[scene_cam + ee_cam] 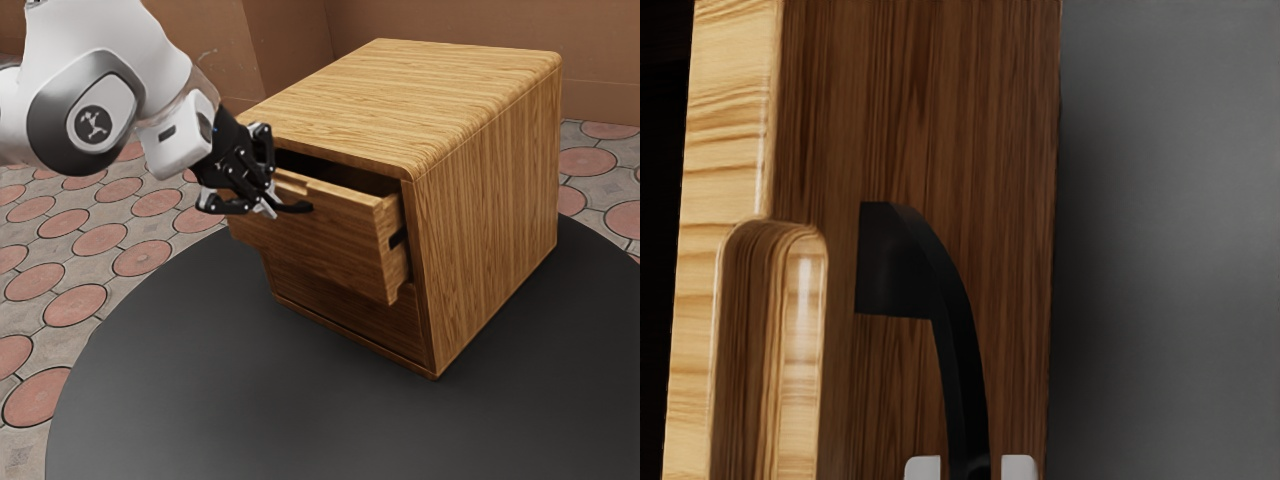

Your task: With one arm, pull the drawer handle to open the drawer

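Note:
A wooden cabinet [480,190] stands on a round black table [250,400]. Its top drawer [330,240] is pulled partway out, with a dark gap showing behind the drawer front. A black curved handle [292,208] sits on that front. My black gripper [262,203] comes in from the exterior view's left and is around the handle but not closed on it. In the wrist view the handle [930,300] runs down the drawer front [920,110] and passes between my two light finger pads [923,468], with a small gap on both sides.
A lower drawer front [340,305] sits flush below the open one. The cabinet is near the table's far side. Patterned tile floor [90,250] surrounds the table, and brown walls [290,30] rise behind.

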`<state>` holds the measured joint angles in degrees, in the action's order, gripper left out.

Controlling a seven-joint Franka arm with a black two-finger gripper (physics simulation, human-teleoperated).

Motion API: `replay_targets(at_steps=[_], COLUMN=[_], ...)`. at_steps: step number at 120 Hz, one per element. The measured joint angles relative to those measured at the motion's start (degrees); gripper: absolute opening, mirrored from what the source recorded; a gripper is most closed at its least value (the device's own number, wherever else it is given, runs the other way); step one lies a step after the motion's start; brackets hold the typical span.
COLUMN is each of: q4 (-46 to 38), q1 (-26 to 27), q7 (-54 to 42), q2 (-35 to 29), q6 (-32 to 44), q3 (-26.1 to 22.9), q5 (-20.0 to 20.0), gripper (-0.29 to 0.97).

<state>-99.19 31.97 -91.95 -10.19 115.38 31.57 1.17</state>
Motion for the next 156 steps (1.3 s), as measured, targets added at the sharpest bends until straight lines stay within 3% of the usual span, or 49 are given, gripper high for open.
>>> replay_targets(at_steps=[56, 82, 110, 156], q4=[-5.3, -9.6, -12.4, -21.0], q1=[-0.4, -8.9, -10.8, -21.4], q7=[-0.1, -0.1, -0.1, -0.1], q2=[-5.7, -9.8, -12.4, -21.4], q6=[0.1, 0.0, 0.0, 0.0], q3=[-0.5, -8.0, -10.1, -19.0], q5=[0.0, 0.0, -0.4, -1.6], gripper=[-0.1, -0.09, -0.1, -0.09])
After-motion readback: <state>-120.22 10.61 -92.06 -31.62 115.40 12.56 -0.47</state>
